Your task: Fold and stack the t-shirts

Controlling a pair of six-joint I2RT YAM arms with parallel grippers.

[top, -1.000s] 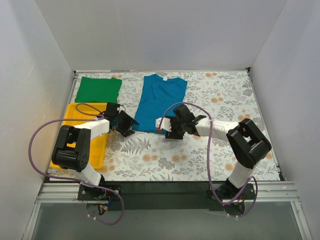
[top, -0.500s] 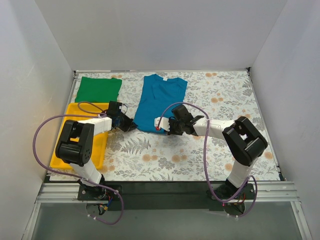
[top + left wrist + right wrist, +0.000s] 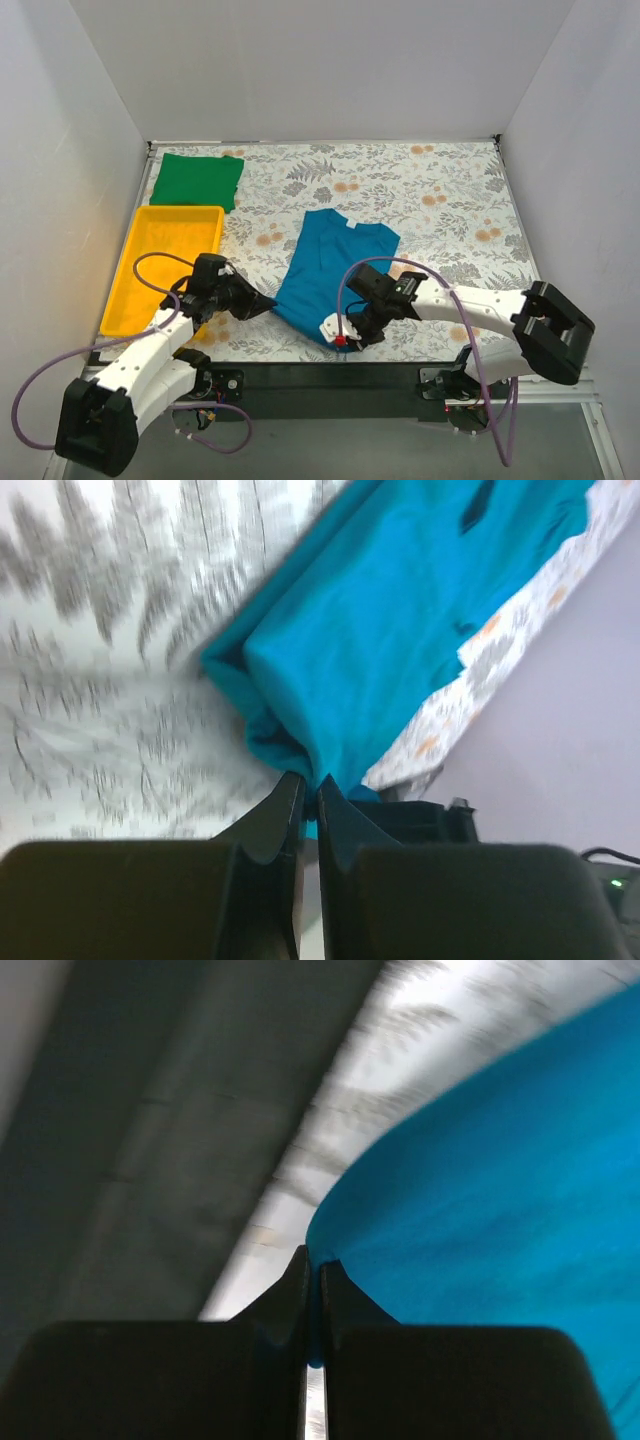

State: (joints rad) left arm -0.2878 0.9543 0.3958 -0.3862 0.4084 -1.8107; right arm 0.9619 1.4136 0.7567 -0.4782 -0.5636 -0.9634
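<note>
Floral-print desk (image 3: 450, 200), white walls. Teal t-shirt (image 3: 335, 265): pulled from far centre to near edge, hem corners pinched tight in left end effector (image 3: 264, 304) and right end effector (image 3: 346, 334). Green t-shirt (image 3: 197, 180): folded, far left. Probably positioned for folding.

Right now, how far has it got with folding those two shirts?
Done: the green t-shirt lies folded at the far left. In hand: the left tool and right tool each pinch the near edge of the teal t-shirt. Left: folding it, then stacking both.
</note>
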